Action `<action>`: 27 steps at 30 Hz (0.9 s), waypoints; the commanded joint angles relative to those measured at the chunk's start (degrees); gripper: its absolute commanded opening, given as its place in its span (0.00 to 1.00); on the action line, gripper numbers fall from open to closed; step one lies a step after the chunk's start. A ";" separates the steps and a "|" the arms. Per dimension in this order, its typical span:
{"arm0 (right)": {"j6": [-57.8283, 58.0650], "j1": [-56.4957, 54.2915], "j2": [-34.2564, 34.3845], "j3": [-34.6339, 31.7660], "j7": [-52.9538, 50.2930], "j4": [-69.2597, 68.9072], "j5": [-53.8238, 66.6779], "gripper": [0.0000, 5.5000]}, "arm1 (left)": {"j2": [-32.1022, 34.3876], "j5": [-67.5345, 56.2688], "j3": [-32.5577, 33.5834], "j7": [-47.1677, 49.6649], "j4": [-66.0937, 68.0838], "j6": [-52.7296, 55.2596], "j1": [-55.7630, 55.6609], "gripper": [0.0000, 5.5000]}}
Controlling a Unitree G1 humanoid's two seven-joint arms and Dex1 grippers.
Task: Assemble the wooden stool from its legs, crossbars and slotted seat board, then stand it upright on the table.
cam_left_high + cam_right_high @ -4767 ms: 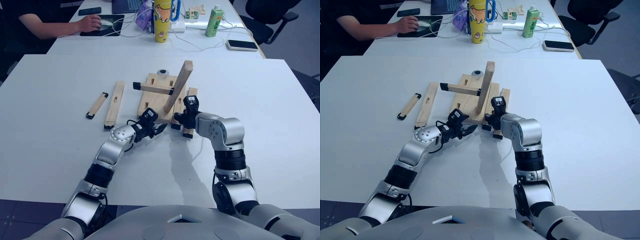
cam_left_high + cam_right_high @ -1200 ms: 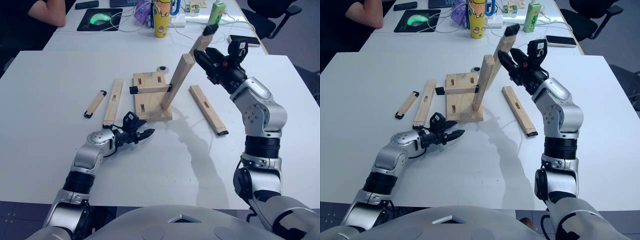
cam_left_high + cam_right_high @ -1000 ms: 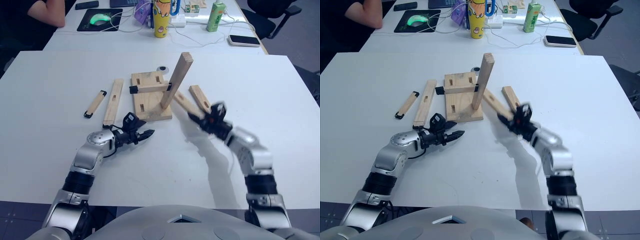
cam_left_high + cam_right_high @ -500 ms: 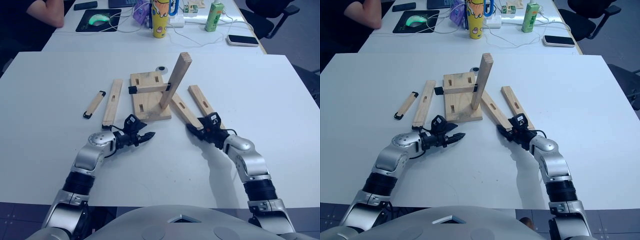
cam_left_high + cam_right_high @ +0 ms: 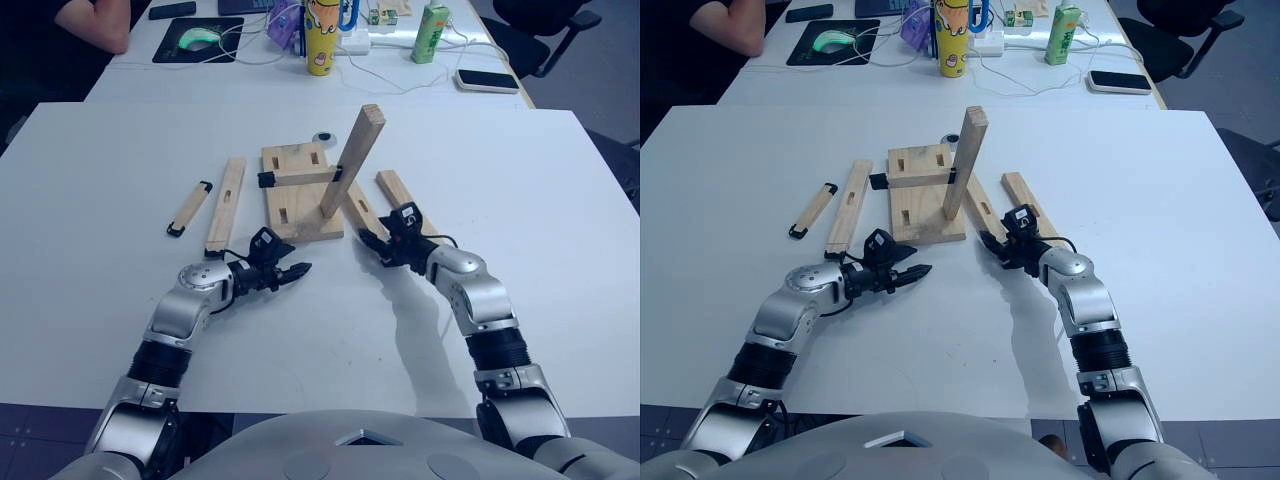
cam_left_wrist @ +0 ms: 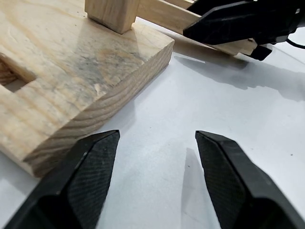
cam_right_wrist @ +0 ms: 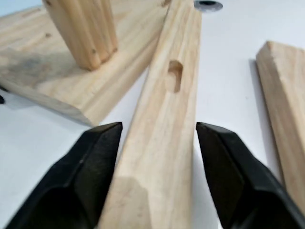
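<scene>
From the head camera: both arms reach forward, low over the white table (image 5: 90,300), forearms angled in toward the half-built stool. The left gripper (image 5: 291,270) lies just short of the near corner of the seat board (image 5: 298,200), apart from it. The right gripper (image 5: 375,243) sits at the near end of a loose leg (image 5: 360,213) that runs up to the board's right edge. One upright leg (image 5: 353,158) stands tilted in the board, and a crossbar (image 5: 298,178) juts from its side over the slots. A second loose leg (image 5: 1021,202) lies just right of the first. A third leg (image 5: 846,204) and a short crossbar (image 5: 813,209) lie left of the board. All the parts sit well in from the table's edges. On the desk behind stand a yellow cup (image 5: 953,45) and a green carton (image 5: 1060,38), their print too small to read.

From the left wrist: the two black fingers are spread wide with bare tabletop between them, gripping nothing. The board's corner is just ahead, to one side.

From the right wrist: the fingers are parted and straddle the loose leg, one on each side. They are not closed on it. The leg's slot faces up.
</scene>
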 commanded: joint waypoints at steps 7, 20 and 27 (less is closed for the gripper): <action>4.19 -1.22 0.86 -0.78 -1.30 1.06 0.32 0.37 | 0.11 1.10 -0.35 0.69 0.45 -0.08 0.06 0.54; 2.52 -14.93 3.02 -22.91 -5.48 -6.13 19.92 0.37 | 1.14 -3.54 1.95 -3.99 -3.55 1.30 -1.03 0.54; 18.40 -23.47 -0.19 -29.27 0.53 -10.60 44.84 0.37 | 3.88 -20.88 11.22 -8.76 -16.17 13.29 1.74 0.59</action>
